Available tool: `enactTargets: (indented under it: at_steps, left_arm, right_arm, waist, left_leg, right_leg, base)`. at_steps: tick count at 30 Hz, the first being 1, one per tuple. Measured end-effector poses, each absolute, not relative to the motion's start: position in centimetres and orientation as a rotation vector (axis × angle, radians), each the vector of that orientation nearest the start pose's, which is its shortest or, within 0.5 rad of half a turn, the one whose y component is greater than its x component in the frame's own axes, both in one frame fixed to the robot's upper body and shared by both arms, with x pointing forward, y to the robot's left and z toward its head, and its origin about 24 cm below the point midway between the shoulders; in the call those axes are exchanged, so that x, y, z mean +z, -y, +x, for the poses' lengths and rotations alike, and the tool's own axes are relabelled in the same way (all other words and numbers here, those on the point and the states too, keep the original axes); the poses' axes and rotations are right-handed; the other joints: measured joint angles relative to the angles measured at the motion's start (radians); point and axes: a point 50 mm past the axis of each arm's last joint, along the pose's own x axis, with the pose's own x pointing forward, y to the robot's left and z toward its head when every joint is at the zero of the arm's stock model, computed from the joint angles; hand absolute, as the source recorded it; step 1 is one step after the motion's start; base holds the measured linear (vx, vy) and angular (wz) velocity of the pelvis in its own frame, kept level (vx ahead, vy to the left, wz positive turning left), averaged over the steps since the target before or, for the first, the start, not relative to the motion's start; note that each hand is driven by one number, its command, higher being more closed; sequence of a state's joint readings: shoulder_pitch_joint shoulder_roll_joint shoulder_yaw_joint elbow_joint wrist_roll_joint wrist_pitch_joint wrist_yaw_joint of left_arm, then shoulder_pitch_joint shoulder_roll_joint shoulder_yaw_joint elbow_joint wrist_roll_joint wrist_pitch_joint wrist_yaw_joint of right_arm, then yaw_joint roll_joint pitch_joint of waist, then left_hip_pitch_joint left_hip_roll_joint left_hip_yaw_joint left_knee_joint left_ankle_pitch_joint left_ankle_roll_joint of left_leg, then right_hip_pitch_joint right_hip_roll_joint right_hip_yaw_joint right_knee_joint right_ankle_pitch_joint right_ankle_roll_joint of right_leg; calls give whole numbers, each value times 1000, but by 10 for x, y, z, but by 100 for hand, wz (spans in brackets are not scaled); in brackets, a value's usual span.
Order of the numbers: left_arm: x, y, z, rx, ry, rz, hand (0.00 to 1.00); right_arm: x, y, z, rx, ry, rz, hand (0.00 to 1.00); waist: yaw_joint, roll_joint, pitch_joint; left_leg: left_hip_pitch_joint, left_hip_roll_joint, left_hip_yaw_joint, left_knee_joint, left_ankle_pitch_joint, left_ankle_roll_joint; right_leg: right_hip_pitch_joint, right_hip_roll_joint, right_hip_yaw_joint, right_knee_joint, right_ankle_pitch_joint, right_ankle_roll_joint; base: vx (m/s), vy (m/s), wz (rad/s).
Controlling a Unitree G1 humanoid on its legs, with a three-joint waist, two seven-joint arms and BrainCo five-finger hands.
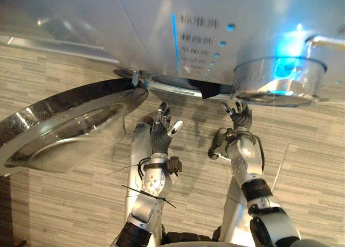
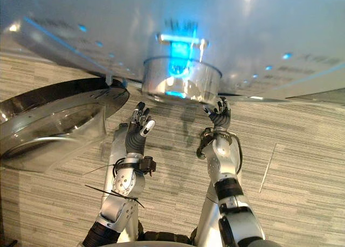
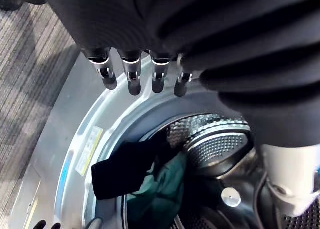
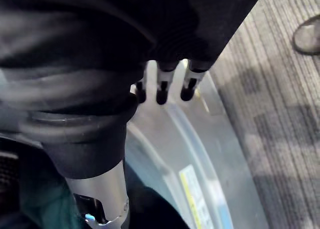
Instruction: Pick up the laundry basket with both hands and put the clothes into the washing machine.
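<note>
My left hand [image 1: 160,135] and right hand [image 1: 241,117], mid-frame, are spread and empty; the clothes [image 3: 161,186] lie just beyond them, inside the drum [image 3: 220,145].

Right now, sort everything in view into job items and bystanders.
Job: silver washing machine, its round glass door swung open; black and teal clothes in the steel drum; left hand and right hand, both open and empty.
Bystanders: grey striped floor.

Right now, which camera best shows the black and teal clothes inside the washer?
Left wrist view: black cloth drapes over the drum rim, teal cloth beside it. Right wrist view catches slivers; the eye views see the opening edge-on.
</note>
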State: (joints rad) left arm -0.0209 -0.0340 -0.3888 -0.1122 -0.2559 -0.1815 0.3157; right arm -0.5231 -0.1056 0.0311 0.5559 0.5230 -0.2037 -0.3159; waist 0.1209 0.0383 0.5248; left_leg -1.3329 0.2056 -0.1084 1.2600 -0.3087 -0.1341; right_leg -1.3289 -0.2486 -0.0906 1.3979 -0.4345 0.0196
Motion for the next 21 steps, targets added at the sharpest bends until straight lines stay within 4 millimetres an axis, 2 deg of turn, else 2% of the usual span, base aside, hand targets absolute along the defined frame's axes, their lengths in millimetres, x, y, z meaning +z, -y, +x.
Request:
enactTargets:
  at_steps: [2,4,7,10,13,14,15,17,19,21]
  left_arm:
    - [87,-66,241,-78,203,-387,0]
    - [87,-65,241,-82,202,-392,0]
    - [87,-65,241,-81,202,-393,0]
    - [87,-67,242,-75,205,-391,0]
    - [87,-68,242,-68,206,-388,0]
    - [87,-71,243,-55,209,-385,0]
    - [87,-75,244,-39,215,-368,0]
    - [86,-78,243,-36,221,-330,0]
    - [85,-79,243,-41,221,-317,0]
    - [84,-81,243,-39,224,-289,0]
  right_arm:
    - [79,153,357,-218,31,386,0]
    - [79,151,360,-197,18,379,0]
    - [77,149,360,-171,-1,345,0]
    - [83,130,354,-56,19,269,0]
    - [81,123,336,7,32,271,0]
    - [88,115,322,107,92,236,0]
    - [107,99,304,247,195,251,0]
    - [132,79,280,417,342,305,0]
    - [152,70,262,523,454,348,0]
    - [159,72,249,565,508,372,0]
  waist:
    - [7,2,0]
    - [13,11,1]
    - [25,11,0]
    - [24,11,0]
    - [25,11,0]
    - [21,11,0]
    - [15,11,0]
    - [6,11,0]
    - [3,11,0]
    - [5,11,1]
  left_leg:
    - [-18,-12,-5,0,3,-3]
    - [-30,-16,-23,6,6,-7]
    - [-30,-16,-28,11,10,-13]
    - [-32,-16,-32,10,15,-21]
    - [-37,-15,-34,12,16,-23]
    - [-39,-15,-37,13,17,-26]
    - [-37,-15,-40,13,17,-27]
    - [-26,-14,-48,11,16,-26]
    - [-14,-14,-51,7,15,-24]
    - [-10,-14,-50,2,14,-24]
  right_leg:
    - [-23,-11,0,18,-4,-5]
    - [-24,-15,-15,27,-13,-6]
    - [-24,-18,-18,41,-24,-13]
    - [-24,-16,-22,41,-28,-13]
    - [-23,-16,-24,40,-31,-10]
    - [-20,-16,-27,37,-32,-8]
    - [-13,-15,-32,33,-33,-7]
    - [8,-15,-41,24,-33,-6]
    - [26,-15,-47,12,-33,-5]
    - [36,-14,-47,0,-31,0]
  base:
    - [3,-34,15]
    - [21,-23,12]
    - [41,-31,6]
    - [51,-12,0]
    - [62,3,2]
    - [58,17,-1]
    - [56,19,-1]
    - [41,15,1]
    - [18,10,1]
    - [33,36,2]
